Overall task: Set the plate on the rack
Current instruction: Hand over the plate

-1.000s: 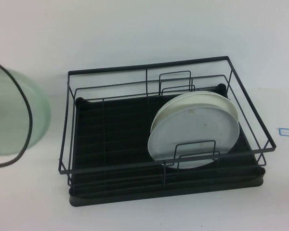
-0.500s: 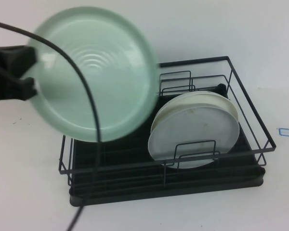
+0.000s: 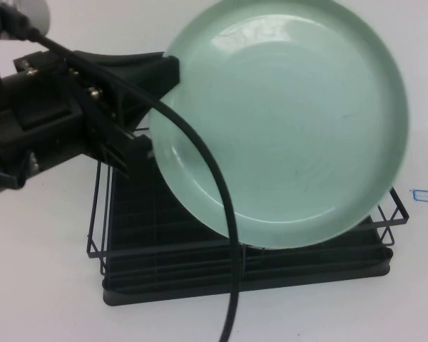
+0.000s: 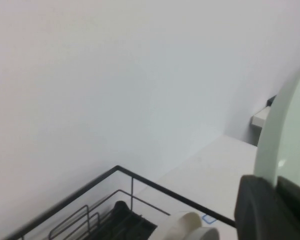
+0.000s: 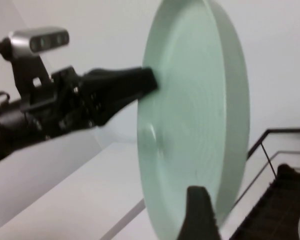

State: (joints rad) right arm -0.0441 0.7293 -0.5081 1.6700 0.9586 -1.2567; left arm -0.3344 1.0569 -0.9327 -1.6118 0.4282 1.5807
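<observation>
Left pincer [image 3: 172, 71] clamps plate [image 3: 285, 121]; rack [image 3: 164, 249] beneath; right pincer [image 5: 200, 210] beside.

plate [image 3: 285, 121] in left gripper [image 3: 167, 75] blocks way above rack [image 3: 164, 249]

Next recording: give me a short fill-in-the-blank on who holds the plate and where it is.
1. The left gripper is shut on the rim of the mint-green ____.
2. The plate is held in the air above the black wire ____.
3. In the right wrist view, the right gripper sits near the plate's ____.

Missing words: plate; rack; rim
</observation>
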